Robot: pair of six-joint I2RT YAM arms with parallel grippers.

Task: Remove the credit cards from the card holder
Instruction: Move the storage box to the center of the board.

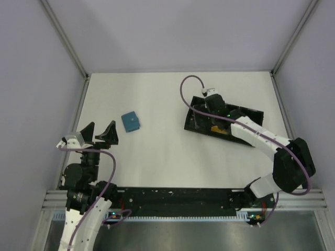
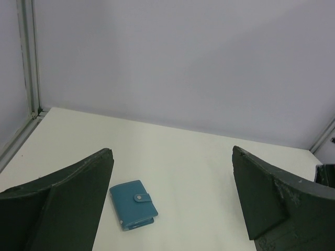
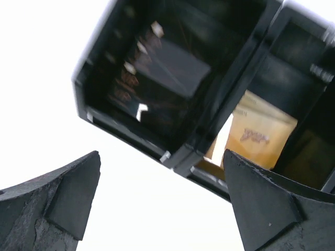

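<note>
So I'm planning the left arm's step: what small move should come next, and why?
Probably ease the left gripper forward and down toward the card holder: it lies snapped shut on the table ahead of the open jaws, while the right gripper hangs open over the black tray.

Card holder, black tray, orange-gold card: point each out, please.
card holder (image 2: 133, 205), left wrist view, closed teal cover.
black tray (image 3: 243, 60), right wrist view, wall between two compartments.
orange-gold card (image 3: 256, 130), right wrist view, its printed face.
</note>
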